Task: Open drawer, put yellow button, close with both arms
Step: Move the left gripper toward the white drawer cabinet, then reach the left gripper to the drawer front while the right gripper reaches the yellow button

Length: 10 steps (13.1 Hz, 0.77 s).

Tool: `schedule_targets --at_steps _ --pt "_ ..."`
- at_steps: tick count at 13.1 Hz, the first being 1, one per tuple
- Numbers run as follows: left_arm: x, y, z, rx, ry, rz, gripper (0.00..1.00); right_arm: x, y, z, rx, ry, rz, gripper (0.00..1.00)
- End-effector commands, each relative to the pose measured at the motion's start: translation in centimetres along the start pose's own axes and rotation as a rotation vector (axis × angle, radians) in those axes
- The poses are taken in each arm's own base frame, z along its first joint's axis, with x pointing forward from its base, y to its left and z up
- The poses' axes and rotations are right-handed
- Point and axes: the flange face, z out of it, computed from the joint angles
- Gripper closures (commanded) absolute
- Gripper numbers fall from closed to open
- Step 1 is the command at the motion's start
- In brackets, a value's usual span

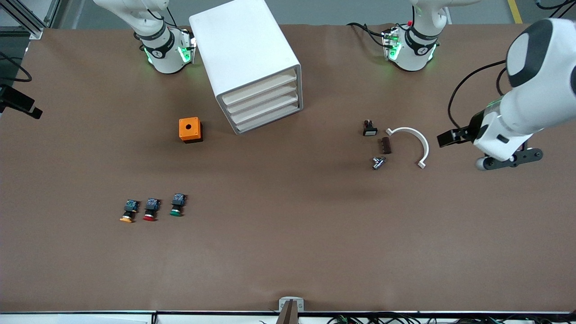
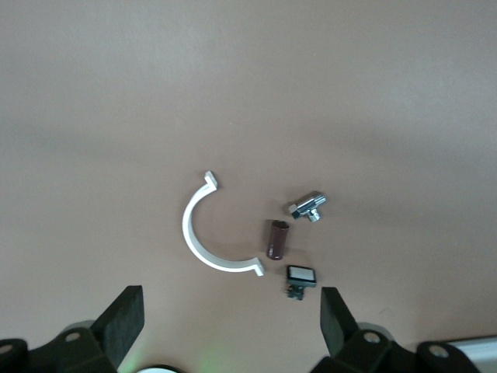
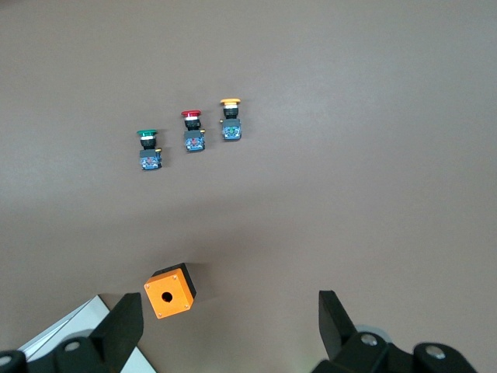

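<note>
Nearest the camera sits the tiny yellow-capped push button (image 1: 128,212) with its black body, beside its red (image 1: 150,209) and green (image 1: 177,205) twins on the brown surface (image 1: 288,252); its long axis runs cap-toward-camera, terminal block toward the white 4-drawer cabinet (image 1: 252,67). My left pincer (image 2: 229,330) hovers wide over the surface beside a white curved clip (image 1: 414,143) — my right pincer (image 3: 231,330), wide too, hangs over an orange box (image 3: 170,291). All shut: I'd hook the top cream-fronted drawer (image 1: 258,88) squarely and pull straight along its slide.

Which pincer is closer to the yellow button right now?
Right. The right pincer hangs open above the orange box, with the yellow button in its wrist view. The left pincer hangs open over the white clip, toward the left arm's end.
</note>
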Motion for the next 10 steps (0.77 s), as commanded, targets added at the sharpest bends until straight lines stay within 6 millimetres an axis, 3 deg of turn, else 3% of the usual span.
schedule_targets --at_steps 1,4,6,8,9,10 --pt "0.7 2.5 2.2 -0.036 -0.060 -0.140 0.00 -0.6 0.3 -0.6 0.017 0.012 -0.006 0.00" --pt "0.8 6.6 4.5 -0.017 -0.103 -0.362 0.00 -0.8 0.3 -0.6 0.017 0.006 -0.006 0.00" --pt "-0.1 10.5 8.1 0.040 -0.150 -0.513 0.00 -1.1 0.4 -1.0 0.017 0.012 -0.005 0.00" --pt "-1.3 15.0 14.7 0.139 -0.213 -0.539 0.00 -1.1 0.4 -0.5 0.017 0.004 -0.005 0.00" --pt "-1.1 16.3 15.7 0.168 -0.194 -0.611 0.00 -1.0 0.4 -0.3 0.017 0.004 -0.006 0.00" --pt "-0.3 16.6 15.1 0.160 -0.173 -0.673 0.00 -0.9 0.4 -0.2 0.015 0.004 -0.006 0.00"
